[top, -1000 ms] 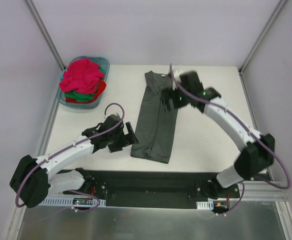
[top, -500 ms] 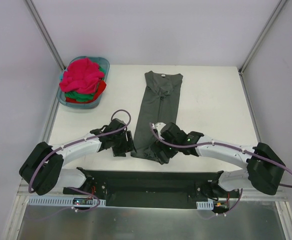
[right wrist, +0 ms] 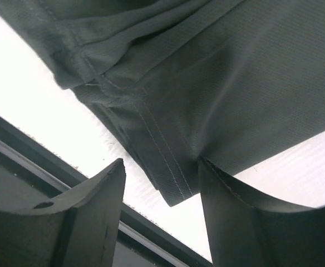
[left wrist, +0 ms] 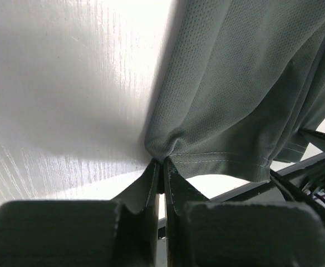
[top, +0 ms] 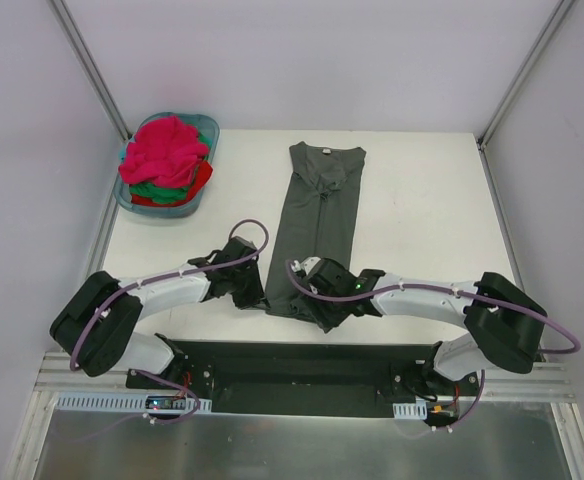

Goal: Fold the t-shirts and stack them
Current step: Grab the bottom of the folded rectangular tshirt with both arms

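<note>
At near corner, left end effector (left wrist: 161,166) pinches grey mesh-knit t-shirt (left wrist: 235,83).

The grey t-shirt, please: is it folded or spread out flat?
Partly folded: the grey t-shirt lies as a narrow lengthwise strip, sides turned in, not yet folded across. The left claw pinches its hem corner.

- I see the charcoal grey t-shirt (top: 317,225) folded lengthwise into a long, narrow strip. It lies flat mid-table (top: 422,220), with its small neck label (top: 326,150) at the far end and its stitched hem towards me.
- Its near-left hem corner is bunched up.
- The pink-red t-shirt (top: 167,148) lies crumpled on a green t-shirt (top: 157,187) and a red t-shirt (top: 200,177), heaped in the teal basket (top: 210,128) at far left.
</note>
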Robot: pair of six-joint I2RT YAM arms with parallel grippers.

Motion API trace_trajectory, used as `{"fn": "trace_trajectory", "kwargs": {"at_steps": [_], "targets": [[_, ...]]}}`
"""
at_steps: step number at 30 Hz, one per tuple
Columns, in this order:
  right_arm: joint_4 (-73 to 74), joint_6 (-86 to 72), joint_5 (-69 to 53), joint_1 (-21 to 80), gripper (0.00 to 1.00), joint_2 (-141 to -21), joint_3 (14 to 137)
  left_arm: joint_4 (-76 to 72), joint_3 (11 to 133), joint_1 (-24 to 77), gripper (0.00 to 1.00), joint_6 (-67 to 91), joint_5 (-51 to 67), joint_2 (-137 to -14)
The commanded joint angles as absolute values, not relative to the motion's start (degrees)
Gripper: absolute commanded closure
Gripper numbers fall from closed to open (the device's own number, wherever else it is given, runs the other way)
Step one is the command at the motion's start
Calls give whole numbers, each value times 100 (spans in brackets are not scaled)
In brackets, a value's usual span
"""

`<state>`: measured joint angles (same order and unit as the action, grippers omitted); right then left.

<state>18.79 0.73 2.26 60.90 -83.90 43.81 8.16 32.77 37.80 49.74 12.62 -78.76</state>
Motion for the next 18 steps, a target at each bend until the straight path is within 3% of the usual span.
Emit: {"fn": "trace_trajectory", "kwargs": {"at_steps": [1,7,15,18], "targets": [[2144,-456,659,6117,45,-8262,4290,923,2945,3771,100,4992,906,-7735],[2119,-624,633,6362,56,-8016,3999,984,2593,3771,100,5115,914,-7173],[2091,-835,984,7092,81,-8200,4314,958,2233,3788,100,5212,1213,-5987],[2530,-949,1107,7382,84,-8104,4569,1045,2074,3788,100,5317,1143,-5293]]}}
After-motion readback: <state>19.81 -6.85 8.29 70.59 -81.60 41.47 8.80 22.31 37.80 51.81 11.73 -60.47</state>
